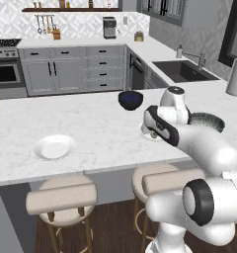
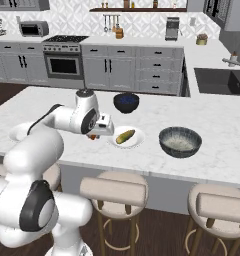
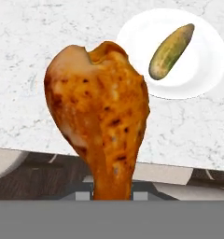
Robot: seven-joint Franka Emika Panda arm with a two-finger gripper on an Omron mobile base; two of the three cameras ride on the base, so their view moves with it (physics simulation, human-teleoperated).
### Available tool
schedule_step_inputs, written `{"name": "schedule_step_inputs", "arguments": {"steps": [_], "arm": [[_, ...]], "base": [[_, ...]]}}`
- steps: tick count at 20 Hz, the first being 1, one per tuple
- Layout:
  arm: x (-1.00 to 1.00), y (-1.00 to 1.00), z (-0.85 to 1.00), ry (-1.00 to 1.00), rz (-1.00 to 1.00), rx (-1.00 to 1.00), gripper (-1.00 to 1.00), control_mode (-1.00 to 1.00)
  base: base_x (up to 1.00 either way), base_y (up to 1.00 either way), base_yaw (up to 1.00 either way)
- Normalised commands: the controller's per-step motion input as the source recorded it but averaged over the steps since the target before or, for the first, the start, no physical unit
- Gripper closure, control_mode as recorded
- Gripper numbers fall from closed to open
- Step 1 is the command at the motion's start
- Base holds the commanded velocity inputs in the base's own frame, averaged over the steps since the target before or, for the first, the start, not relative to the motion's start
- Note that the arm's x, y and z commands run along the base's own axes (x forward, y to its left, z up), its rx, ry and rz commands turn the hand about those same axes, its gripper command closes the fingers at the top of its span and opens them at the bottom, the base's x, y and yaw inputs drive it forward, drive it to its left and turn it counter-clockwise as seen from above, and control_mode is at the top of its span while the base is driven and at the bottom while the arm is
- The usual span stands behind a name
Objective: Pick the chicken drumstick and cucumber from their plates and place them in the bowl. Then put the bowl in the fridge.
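Note:
My gripper (image 2: pixel 96 134) is shut on the chicken drumstick (image 3: pixel 101 126), which it holds by the narrow end above the counter's near edge. The bulbous end points away from the hand. Just right of it, the olive cucumber (image 2: pixel 125 136) lies on a white plate (image 2: pixel 136 142). The other white plate (image 1: pixel 54 147) sits empty toward the left of the island. At the island's far side stands the navy bowl (image 2: pixel 126 102), well apart from the gripper. The fridge is out of view.
A larger grey speckled bowl (image 2: pixel 180 141) stands right of the cucumber plate. Padded stools (image 2: pixel 113 192) line the island's near edge. A sink (image 1: pixel 183 70) and a paper towel roll (image 1: pixel 236 76) are on the right counter, and an oven (image 2: pixel 63 64) is in the back run.

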Motion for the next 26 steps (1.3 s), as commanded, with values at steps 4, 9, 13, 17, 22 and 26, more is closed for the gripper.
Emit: {"name": "schedule_step_inputs", "arguments": {"steps": [4,9,13,17,22,26], "arm": [[0.02,-0.92,0.26,0.00,0.00,-0.06,1.00,-1.00],[0.00,-0.94,-0.15,-0.04,0.00,-0.03,1.00,-1.00],[0.03,-0.82,0.00,0.04,-0.01,-0.03,1.00,-1.00],[0.31,-0.81,0.00,0.13,-0.08,0.00,1.00,-1.00],[0.11,-0.86,0.00,0.03,-0.04,0.03,1.00,-1.00],[0.13,-0.68,0.00,0.00,0.00,0.02,1.00,-1.00]], "base": [[0.00,0.00,0.00],[0.00,0.00,0.00],[0.00,0.00,0.00],[0.00,0.00,0.00],[0.00,0.00,0.00],[0.00,0.00,0.00]]}}
